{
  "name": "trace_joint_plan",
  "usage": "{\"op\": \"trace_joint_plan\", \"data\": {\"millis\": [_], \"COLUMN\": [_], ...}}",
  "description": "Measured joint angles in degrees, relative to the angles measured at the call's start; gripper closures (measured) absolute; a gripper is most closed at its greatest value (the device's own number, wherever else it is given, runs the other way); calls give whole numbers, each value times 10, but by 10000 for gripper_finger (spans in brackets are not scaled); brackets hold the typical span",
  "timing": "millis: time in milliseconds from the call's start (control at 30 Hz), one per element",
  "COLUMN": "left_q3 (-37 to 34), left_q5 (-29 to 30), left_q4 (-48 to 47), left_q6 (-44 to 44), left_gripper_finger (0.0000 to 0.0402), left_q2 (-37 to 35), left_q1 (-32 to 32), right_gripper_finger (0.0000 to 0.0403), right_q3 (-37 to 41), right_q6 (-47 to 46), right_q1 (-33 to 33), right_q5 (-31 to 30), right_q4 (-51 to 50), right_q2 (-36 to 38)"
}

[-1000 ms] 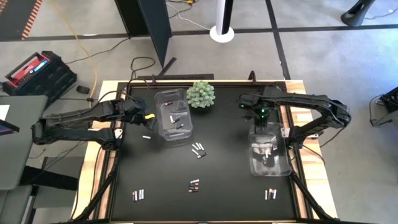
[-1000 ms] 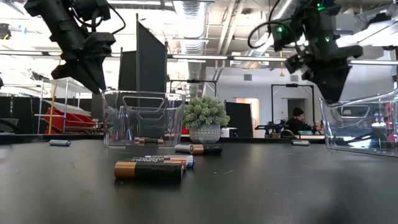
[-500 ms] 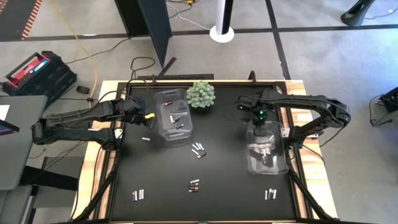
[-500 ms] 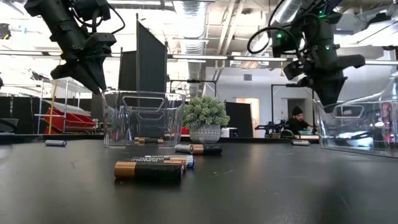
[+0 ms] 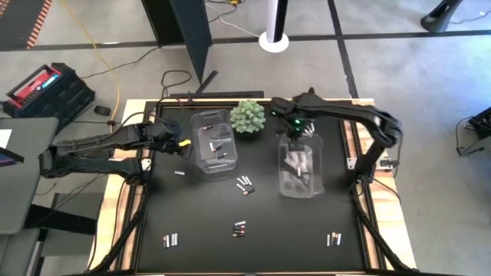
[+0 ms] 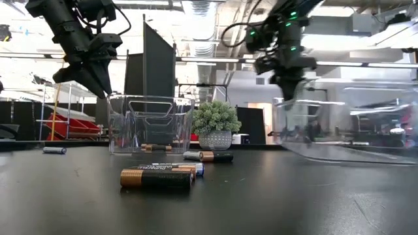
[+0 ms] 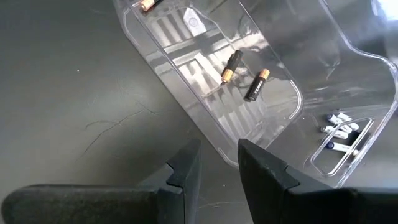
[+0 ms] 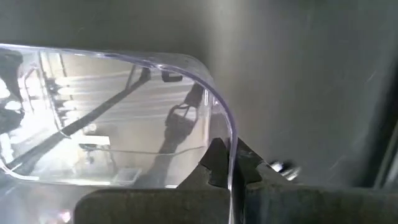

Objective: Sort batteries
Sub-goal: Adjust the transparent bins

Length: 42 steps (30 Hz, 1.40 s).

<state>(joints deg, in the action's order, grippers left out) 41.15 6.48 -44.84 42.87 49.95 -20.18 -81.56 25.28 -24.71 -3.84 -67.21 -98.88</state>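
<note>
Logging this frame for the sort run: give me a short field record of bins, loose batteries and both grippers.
left bin: clear, beside plant, holds dark batteries
right bin: clear, right of table centre, rim pinched by right gripper
left gripper: slightly open, empty, above left bin's outer side
loose batteries: small groups on black table, centre and near edge; single cell left of bin

Right arm reaches in from the frame's right edge, elbow bent, wrist toward upper centre of the high view. Right gripper [image 5: 296, 130] has its fingers [image 8: 217, 163] pinched tight on a clear bin's rim [image 8: 231, 140]. Left arm lies along the left side, left gripper [image 5: 181, 142] raised, fingers [image 7: 186, 171] slightly parted, holding nothing.
</note>
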Motion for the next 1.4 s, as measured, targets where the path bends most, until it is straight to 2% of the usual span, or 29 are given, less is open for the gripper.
{"op": "trace_joint_plan", "data": {"millis": [267,467,700,1200,1400], "left_q3": [0,0,0,0,0], "left_q5": [0,0,1,1,0], "left_q4": [0,0,0,-1,-1], "left_q6": [3,-1,-12,-19,-21], "left_gripper_finger": [300,300,300,300,300], "left_q2": [0,0,0,0,0], "left_q1": [0,0,0,0,0], "right_gripper_finger": [402,402,394,294,266], "right_q3": [-166,-242,-270,-270,-270], "right_q6": [39,43,17,20,-11], "right_q1": [-35,-40,-39,-27,-33], "right_q5": [8,16,24,24,24], "right_q4": [-30,-73,-74,-75,-71], "right_q2": [-145,-203,-215,-208,-165]}}
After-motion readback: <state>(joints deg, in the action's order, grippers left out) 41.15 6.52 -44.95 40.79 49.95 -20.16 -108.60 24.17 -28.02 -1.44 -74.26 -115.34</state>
